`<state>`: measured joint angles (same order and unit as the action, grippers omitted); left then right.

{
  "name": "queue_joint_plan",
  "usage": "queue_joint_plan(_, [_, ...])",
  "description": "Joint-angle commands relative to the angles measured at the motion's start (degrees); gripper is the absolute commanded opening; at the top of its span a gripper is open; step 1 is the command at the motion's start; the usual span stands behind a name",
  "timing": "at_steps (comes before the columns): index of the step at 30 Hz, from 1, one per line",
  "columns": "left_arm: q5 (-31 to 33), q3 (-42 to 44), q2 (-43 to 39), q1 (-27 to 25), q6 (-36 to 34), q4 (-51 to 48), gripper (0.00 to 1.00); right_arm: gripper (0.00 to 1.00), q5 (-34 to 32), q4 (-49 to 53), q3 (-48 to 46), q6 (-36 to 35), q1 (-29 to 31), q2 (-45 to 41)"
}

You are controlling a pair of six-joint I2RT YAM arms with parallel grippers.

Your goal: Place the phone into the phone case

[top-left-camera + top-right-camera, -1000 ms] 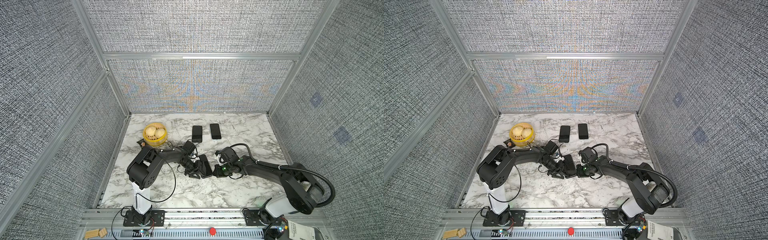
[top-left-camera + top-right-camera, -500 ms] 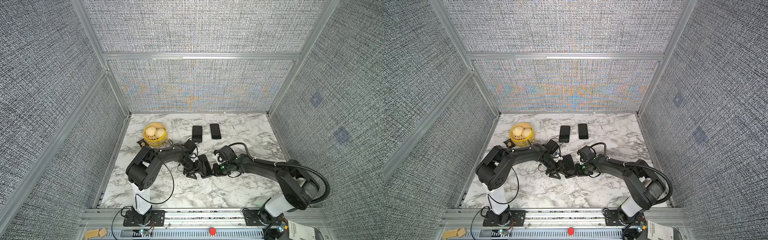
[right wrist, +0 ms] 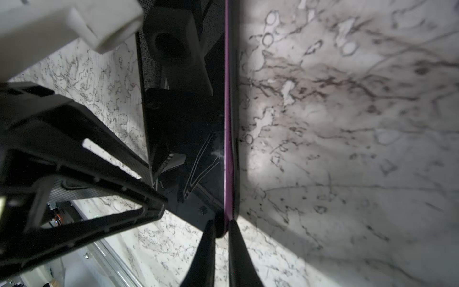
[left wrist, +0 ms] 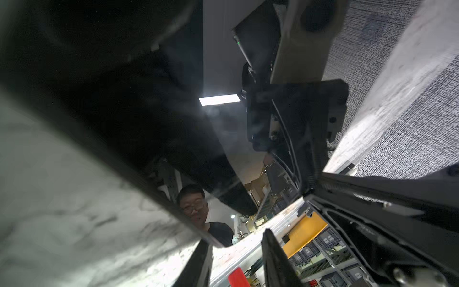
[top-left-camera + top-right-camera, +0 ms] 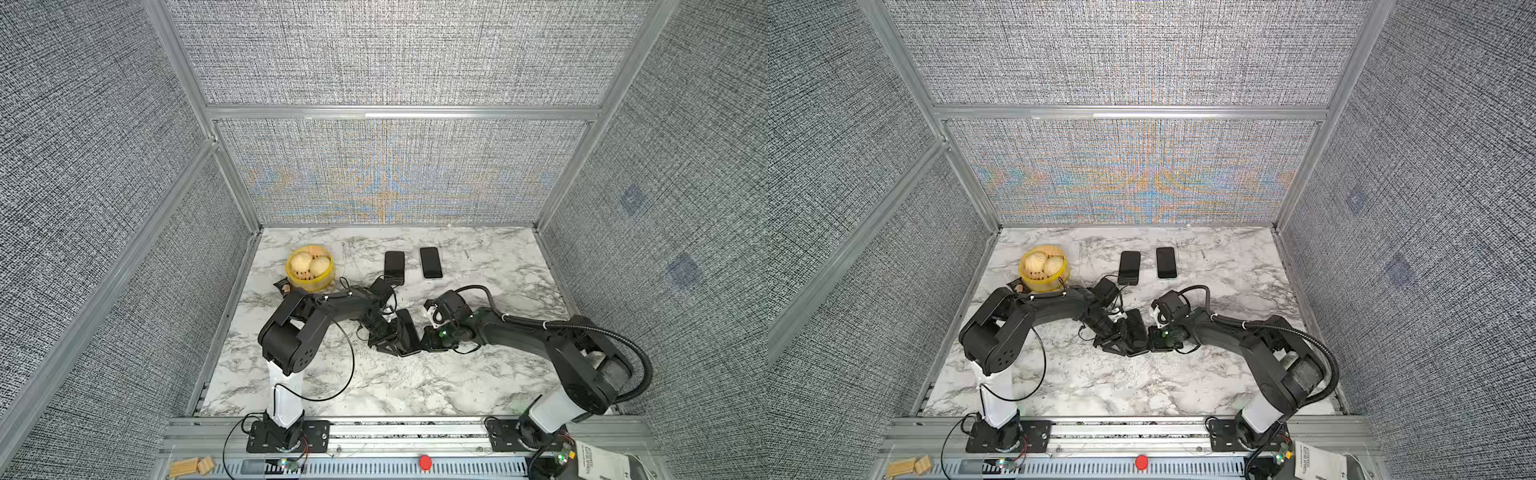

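A black-screened phone [image 3: 188,139] with a purple rim [image 3: 227,124] is held up off the marble at the table's middle [image 5: 405,336] [image 5: 1136,332]. A black phone case edge [image 3: 234,159] runs along the rim's outer side. My right gripper [image 3: 221,233] [image 5: 422,340] is shut on one corner, pinching screen and case back. My left gripper [image 4: 236,263] [image 5: 384,338] stands on the phone's other side. Its fingers [image 4: 275,261] are apart, with the phone's glossy corner [image 4: 213,238] reaching just into the gap.
Two dark flat handsets [image 5: 394,266] [image 5: 430,262] lie side by side at the back. A yellow bowl of buns [image 5: 309,268] sits back left, near the left arm's elbow. Grey panel walls close three sides, and a metal rail [image 5: 395,428] runs along the front.
The right arm has edged left toward the phone. The phone stays between both grippers at the table's middle.
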<state>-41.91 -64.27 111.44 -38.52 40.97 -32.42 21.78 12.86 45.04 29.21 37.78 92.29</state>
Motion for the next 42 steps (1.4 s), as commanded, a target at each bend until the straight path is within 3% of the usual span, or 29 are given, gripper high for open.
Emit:
queue_joint_plan(1, [5.1,0.6,1.2,-0.1,0.1,2.9,0.35,0.11,0.3,1.2,-0.8,0.0,0.3,1.1])
queue_joint_plan(30, [4.8,2.2,1.4,-0.1,0.0,4.5,0.33,0.06,-2.6,3.2,-2.9,0.6,1.7,0.3])
queue_joint_plan(42, [7.9,3.2,-1.3,0.2,-0.3,2.8,0.36,0.16,-6.6,8.6,0.3,-2.1,1.7,-4.2])
